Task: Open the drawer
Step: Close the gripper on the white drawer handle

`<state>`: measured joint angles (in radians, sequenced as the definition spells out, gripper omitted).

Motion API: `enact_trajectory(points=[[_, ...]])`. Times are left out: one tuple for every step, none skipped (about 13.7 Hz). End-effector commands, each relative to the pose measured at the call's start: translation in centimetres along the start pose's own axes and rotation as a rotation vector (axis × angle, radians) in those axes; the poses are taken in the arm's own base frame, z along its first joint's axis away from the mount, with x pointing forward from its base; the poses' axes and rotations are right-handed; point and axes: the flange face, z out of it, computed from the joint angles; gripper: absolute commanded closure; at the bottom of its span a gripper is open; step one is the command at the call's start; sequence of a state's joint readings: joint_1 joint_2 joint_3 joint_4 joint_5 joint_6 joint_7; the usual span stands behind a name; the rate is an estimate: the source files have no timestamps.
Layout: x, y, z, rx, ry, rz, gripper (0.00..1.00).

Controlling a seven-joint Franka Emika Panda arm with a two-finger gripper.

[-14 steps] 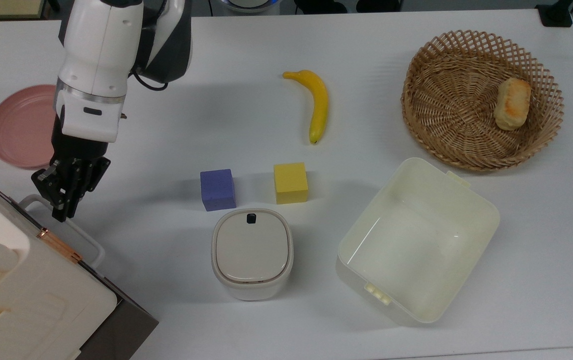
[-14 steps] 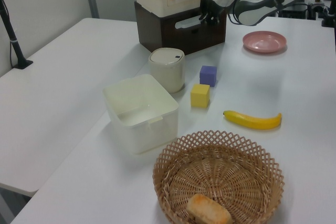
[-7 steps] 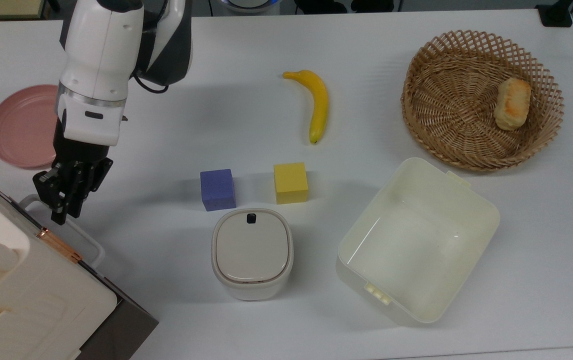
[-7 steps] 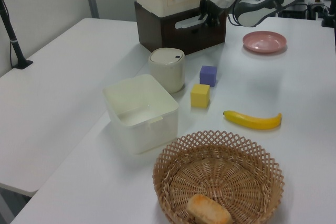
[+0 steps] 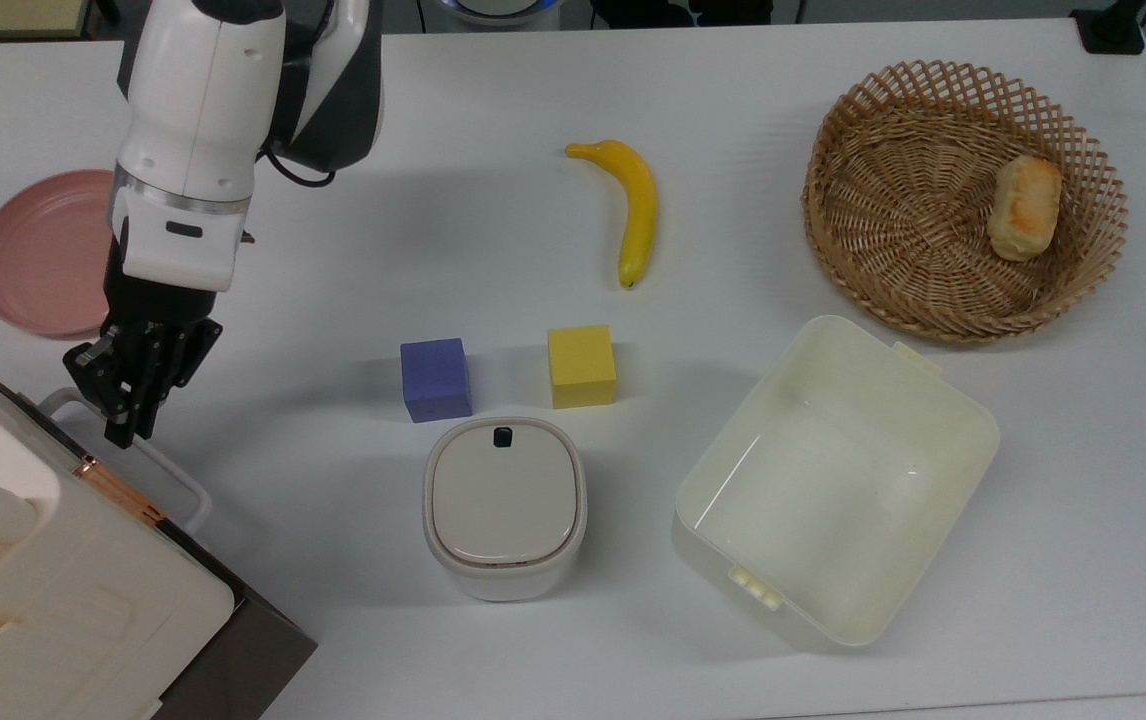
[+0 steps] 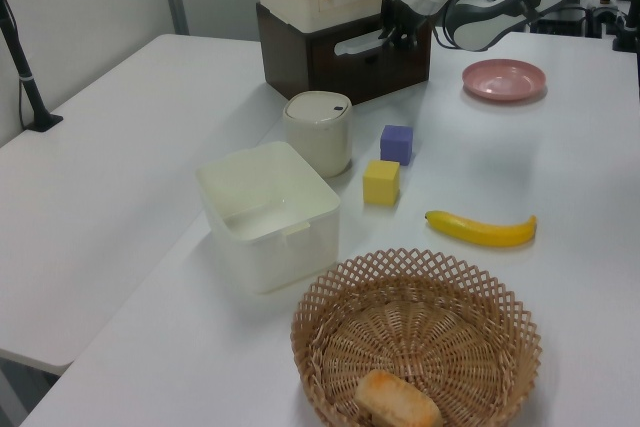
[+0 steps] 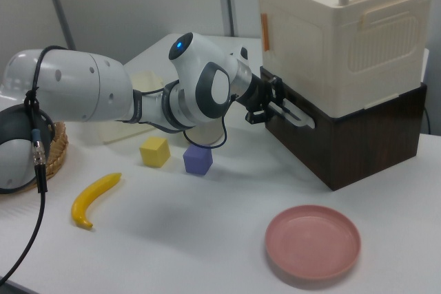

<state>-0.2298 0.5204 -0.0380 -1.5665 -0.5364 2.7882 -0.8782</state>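
Dark brown wooden drawer (image 7: 344, 139) sits closed at the desk's corner; the black two-finger gripper (image 5: 128, 415) grips its white loop handle (image 7: 293, 115).

In the top view, the pink plate (image 5: 38, 250) lies just left of the gripper (image 5: 123, 385) on the white tabletop (image 5: 493, 90). To the gripper's right sit the purple cube (image 5: 435, 378), yellow cube (image 5: 581, 365) and lidded pot (image 5: 504, 507); further right are the banana (image 5: 633, 205), cream tub (image 5: 836, 480) and a basket (image 5: 963, 195) holding bread (image 5: 1025, 207).
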Motion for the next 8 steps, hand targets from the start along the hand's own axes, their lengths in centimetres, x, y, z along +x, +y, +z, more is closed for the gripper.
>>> enact_trajectory(points=[[0.5,-0.4,0.8,-0.011,0.01,-0.03,0.89],[0.5,-0.4,0.6,-0.009,0.012,-0.031,0.89],[0.5,-0.6,0.6,-0.006,0.012,-0.03,0.89],[0.6,-0.7,0.4,-0.003,0.015,-0.029,0.89],[0.4,-0.6,-0.3,-0.004,0.015,-0.027,0.89],[0.4,-1.1,-0.7,0.004,0.015,-0.028,0.89],[0.1,-1.3,-1.6,0.009,0.015,-0.022,0.89],[0.0,-1.8,-2.0,0.017,0.013,-0.013,0.89]])
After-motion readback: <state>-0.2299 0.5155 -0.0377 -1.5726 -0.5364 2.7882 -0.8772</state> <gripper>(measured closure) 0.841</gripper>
